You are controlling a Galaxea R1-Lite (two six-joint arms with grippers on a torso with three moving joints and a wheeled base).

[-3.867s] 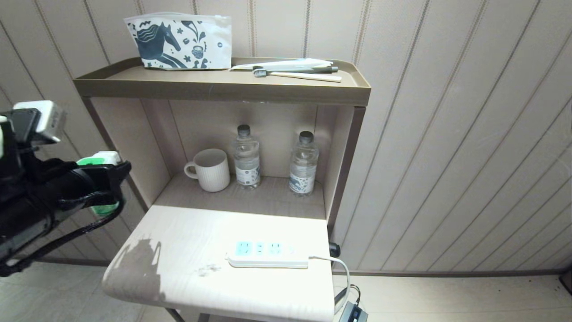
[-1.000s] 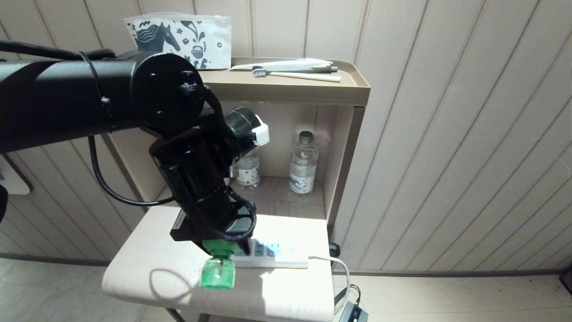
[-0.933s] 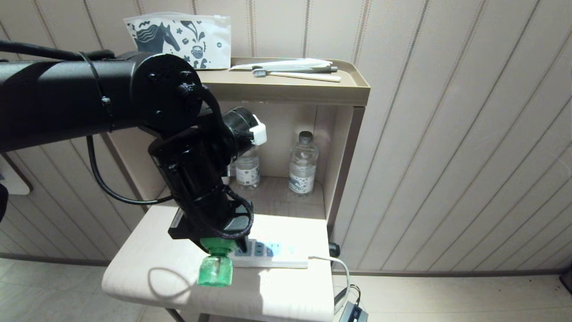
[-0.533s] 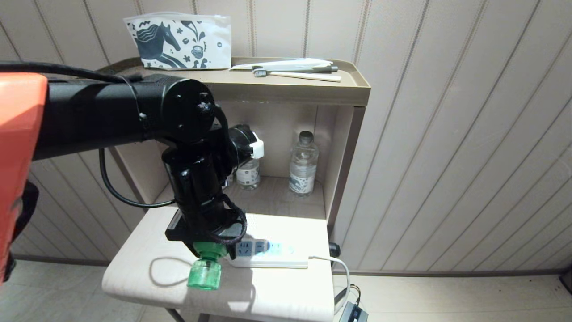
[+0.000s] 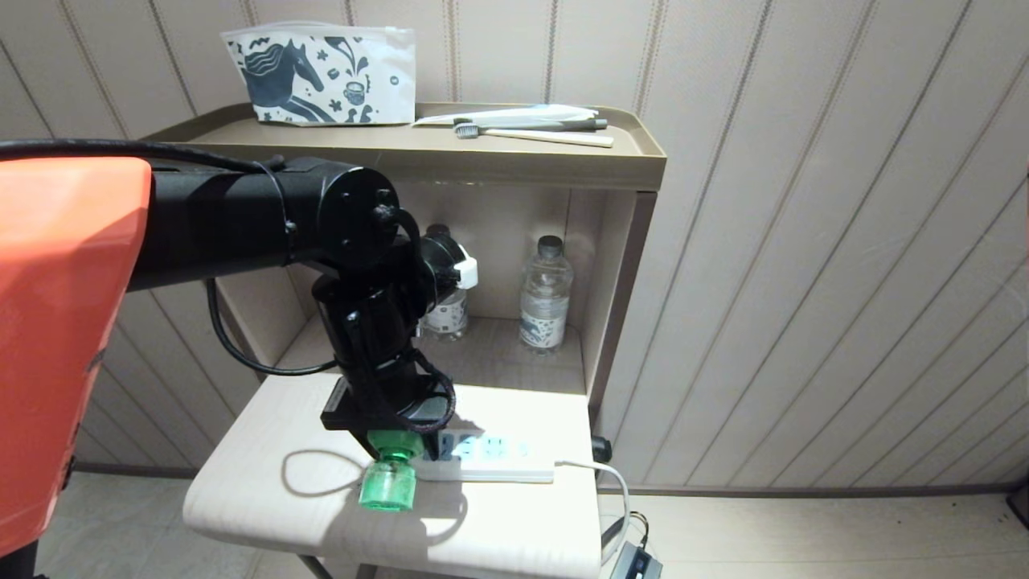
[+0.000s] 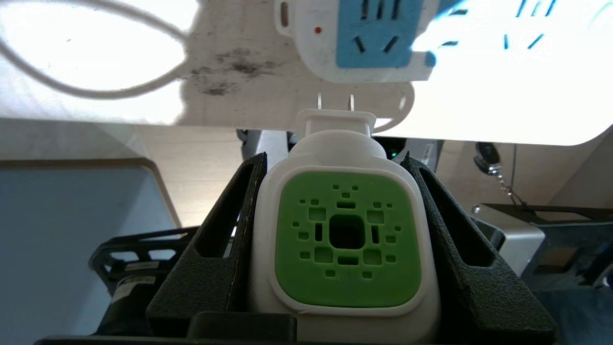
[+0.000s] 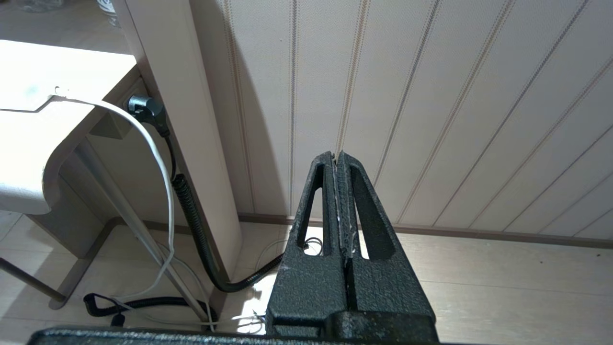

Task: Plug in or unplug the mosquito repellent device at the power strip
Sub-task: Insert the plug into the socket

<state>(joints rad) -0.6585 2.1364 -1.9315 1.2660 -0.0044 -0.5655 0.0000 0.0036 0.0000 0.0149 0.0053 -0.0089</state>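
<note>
head: one power strip, one mosquito repellent device, two water bottles | device hangs under my left gripper, just beside the strip's end | left wrist: my fingers clamp the device's head, two prongs just short of the strip's socket | right wrist: my right gripper pressed together, well apart from it

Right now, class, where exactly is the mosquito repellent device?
In the head view the mosquito repellent device is clamped in the left gripper just above the pale tabletop, at the left end of the power strip, prongs not yet in a socket.
</note>
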